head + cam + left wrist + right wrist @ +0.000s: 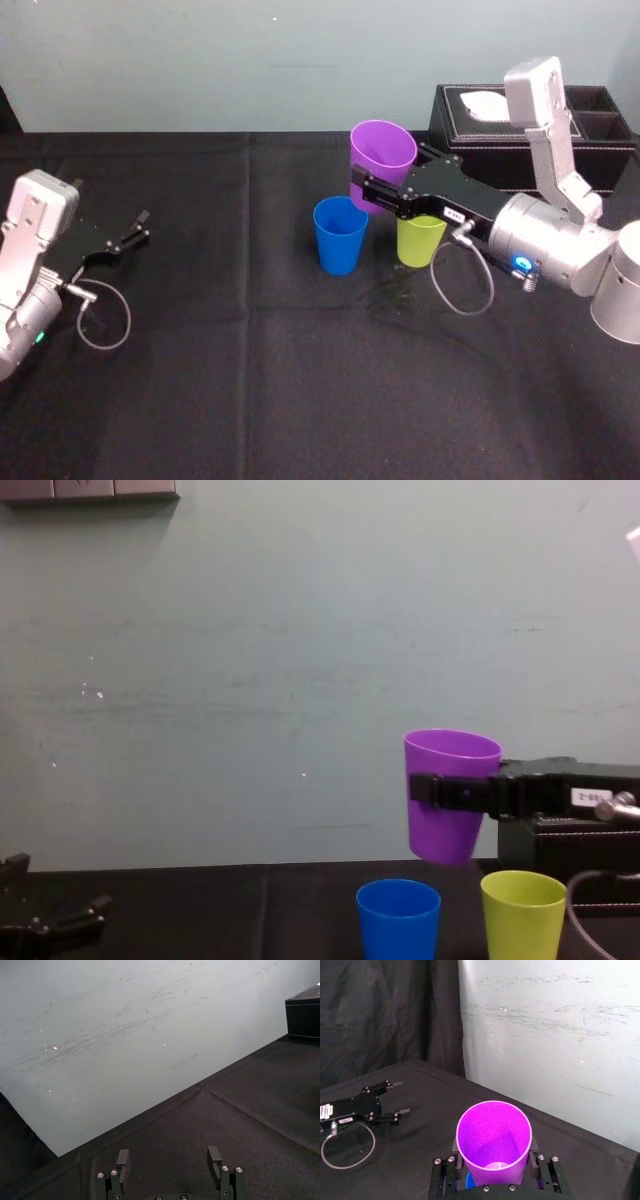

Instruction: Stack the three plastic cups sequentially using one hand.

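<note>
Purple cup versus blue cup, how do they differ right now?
The purple cup is clamped in the right tool; the blue cup stands free. Purple hangs off the table; blue rests on it. Both are mouth-up, tapered, alike in size. The left tool idles open at far left.

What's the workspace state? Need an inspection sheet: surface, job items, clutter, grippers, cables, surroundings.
Surface: black cloth with fold lines.
Job's things: purple cup held upright off the cloth, above the other two, not nested. Blue cup and yellow-green cup stand upright side by side, apart.
Clutter: black tissue box at back right.
Grippers: right gripper shut on the purple cup. Left gripper open, empty, parked at left.
Cables: a grey cable loop at the right wrist and another at the left wrist, both hanging clear of the cloth.
Surroundings: pale wall, dark curtain.
</note>
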Motion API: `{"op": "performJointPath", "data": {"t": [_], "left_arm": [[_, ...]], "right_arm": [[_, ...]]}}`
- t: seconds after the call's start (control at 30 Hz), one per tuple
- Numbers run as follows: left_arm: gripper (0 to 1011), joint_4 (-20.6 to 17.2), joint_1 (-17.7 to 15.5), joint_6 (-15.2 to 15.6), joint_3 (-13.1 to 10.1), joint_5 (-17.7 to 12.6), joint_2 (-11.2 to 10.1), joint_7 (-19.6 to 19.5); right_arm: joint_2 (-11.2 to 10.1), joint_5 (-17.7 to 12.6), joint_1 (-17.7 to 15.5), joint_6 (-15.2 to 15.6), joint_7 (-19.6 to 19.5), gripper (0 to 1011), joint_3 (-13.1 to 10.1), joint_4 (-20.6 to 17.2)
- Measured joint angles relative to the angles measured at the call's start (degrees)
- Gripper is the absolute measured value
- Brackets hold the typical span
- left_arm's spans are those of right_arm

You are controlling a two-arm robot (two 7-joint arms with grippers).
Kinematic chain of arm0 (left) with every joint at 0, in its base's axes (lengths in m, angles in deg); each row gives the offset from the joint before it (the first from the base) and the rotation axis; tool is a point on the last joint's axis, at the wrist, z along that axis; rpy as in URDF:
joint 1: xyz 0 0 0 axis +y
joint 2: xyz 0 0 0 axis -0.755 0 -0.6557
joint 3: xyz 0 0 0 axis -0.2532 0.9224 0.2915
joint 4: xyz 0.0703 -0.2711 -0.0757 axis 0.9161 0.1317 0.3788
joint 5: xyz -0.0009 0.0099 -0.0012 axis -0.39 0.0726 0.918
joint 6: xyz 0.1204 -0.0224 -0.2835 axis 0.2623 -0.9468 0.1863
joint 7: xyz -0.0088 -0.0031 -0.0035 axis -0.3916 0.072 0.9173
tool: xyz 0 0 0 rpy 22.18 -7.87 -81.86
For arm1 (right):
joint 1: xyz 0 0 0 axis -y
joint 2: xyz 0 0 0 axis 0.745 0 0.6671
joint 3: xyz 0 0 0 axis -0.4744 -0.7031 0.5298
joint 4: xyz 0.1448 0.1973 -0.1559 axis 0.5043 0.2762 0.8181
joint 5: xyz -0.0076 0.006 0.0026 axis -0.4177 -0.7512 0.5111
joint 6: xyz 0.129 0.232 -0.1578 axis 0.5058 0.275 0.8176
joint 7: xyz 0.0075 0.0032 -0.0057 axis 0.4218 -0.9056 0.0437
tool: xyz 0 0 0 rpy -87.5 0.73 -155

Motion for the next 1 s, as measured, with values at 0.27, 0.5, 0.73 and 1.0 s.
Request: {"op": "performJointPath", "data": {"t": [0.27,0.5,0.73,1.0], "left_arm": [[1011,0.00,0.00,0.00,0.00,0.00,0.00,0.00],[1011,0.00,0.00,0.00,0.00,0.00,0.00,0.00],[1011,0.00,0.00,0.00,0.00,0.00,0.00,0.00],[1012,0.00,0.00,0.00,0.00,0.00,0.00,0.00]], "right_arm": [[1.80,-1.27,4.44,-0.92,1.38,732,2.20,5.88],[2.94,-1.83,6.39,-1.71,2.13,732,4.09,9.09],[3.03,-1.19,7.20,-1.64,2.07,732,5.76,10.37],[2.91,-0.03,7.43,-1.64,1.61,732,6.76,11.25]]}}
